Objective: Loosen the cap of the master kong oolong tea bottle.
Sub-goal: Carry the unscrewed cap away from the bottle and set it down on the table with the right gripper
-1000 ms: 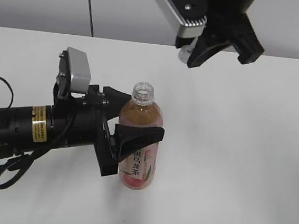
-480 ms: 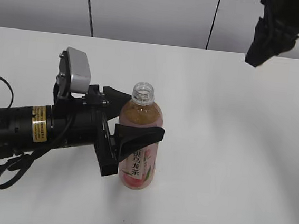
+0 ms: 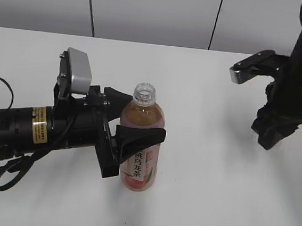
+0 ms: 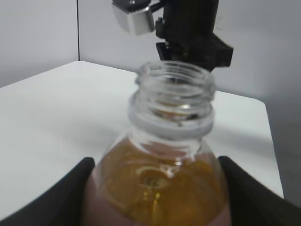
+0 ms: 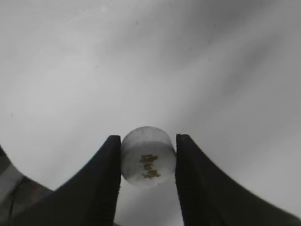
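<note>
here, at the far left of the exterior view, we see a black cable [image 3: 3, 171] looping on the white table [image 3: 201, 203], then the left arm lying low along the tabletop with a silver wrist camera [image 3: 75, 76] standing on top of it. its left gripper [image 3: 140, 117] is clamped around the master kong oolong tea bottle [image 3: 140, 149], one black finger crossing the front of the bottle just above the pink-and-white label, the other reaching behind its shoulder. the bottle stands upright near the middle of the table, pale amber tea up to the shoulder, its threaded neck bare and open. in the left wrist view we look past both dark fingers at the same bottle [image 4: 164, 179], the open mouth sharp against the blurred right arm behind it.

further right, well apart from the bottle, the right arm hangs over the table's right side; in the exterior view we cannot tell how its claw stands. in the right wrist view the right gripper [image 5: 147, 162] is pinched on the cap [image 5: 148, 157], a small white round piece with a dark printed mark facing the camera, held between the two dark fingers above the pale, blurred tabletop.
</note>
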Tool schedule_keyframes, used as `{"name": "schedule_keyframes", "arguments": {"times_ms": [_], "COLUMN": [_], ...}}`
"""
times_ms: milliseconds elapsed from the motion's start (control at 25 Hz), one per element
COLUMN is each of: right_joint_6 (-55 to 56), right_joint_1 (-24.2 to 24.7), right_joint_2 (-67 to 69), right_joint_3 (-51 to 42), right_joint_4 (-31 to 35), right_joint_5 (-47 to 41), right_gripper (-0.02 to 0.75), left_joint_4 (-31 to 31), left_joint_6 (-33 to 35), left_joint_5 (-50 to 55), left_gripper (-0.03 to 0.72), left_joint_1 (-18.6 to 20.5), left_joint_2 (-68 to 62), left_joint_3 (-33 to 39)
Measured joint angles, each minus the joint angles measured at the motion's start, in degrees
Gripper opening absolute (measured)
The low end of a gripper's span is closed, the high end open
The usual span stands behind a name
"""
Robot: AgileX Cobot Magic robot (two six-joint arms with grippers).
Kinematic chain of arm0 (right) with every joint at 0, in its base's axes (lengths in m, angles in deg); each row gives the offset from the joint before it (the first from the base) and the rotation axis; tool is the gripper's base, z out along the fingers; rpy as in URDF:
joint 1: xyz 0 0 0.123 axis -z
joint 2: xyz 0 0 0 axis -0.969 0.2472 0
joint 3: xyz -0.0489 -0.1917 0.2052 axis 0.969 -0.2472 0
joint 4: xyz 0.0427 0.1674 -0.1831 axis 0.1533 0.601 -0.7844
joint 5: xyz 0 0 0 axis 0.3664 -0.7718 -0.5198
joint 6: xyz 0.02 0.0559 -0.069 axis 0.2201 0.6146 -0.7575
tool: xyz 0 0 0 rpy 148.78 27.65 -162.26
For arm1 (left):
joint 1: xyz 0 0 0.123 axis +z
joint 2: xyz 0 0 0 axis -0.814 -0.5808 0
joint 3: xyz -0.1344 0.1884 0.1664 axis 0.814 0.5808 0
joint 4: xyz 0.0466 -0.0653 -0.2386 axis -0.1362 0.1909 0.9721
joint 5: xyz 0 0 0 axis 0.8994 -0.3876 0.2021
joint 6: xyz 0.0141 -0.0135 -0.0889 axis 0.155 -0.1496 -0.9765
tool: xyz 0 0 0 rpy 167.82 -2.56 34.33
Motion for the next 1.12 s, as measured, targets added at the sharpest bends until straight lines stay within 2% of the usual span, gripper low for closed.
{"name": "schedule_keyframes", "arguments": {"times_ms": [240, 480, 640, 840, 960, 1120], "right_joint_6": [7.49, 10.63, 11.19, 11.45, 11.54, 15.0], "right_joint_1": [0.0, 0.0, 0.0, 0.0, 0.0, 0.0], "right_joint_2": [0.0, 0.17, 2.41, 5.45, 5.83, 4.86], "right_joint_3": [-7.02, -7.99, -8.1, -8.1, -8.1, -8.1], "right_joint_4": [-1.06, -1.04, -1.04, -0.94, -0.61, -0.6], "right_joint_5": [8.19, 16.96, 18.43, 19.43, 19.3, 15.01], "right_gripper": [0.271, 0.271, 0.283, 0.369, 0.458, 0.512], "left_joint_4": [0.0, 0.0, 0.0, 0.05, 0.17, 0.47], "left_joint_6": [0.0, 0.0, 0.0, 0.0, 0.0, 0.0], "left_joint_5": [0.0, 0.0, 0.0, 0.0, 0.0, 0.0], "left_gripper": [0.464, 0.464, 0.464, 0.464, 0.464, 0.464], "left_joint_1": [0.0, 0.0, 0.0, 0.0, 0.0, 0.0], "left_joint_2": [0.0, 0.0, 0.0, 0.0, 0.0, 0.0], "left_joint_3": [0.0, 0.0, 0.0, 0.0, 0.0, 0.0]}}
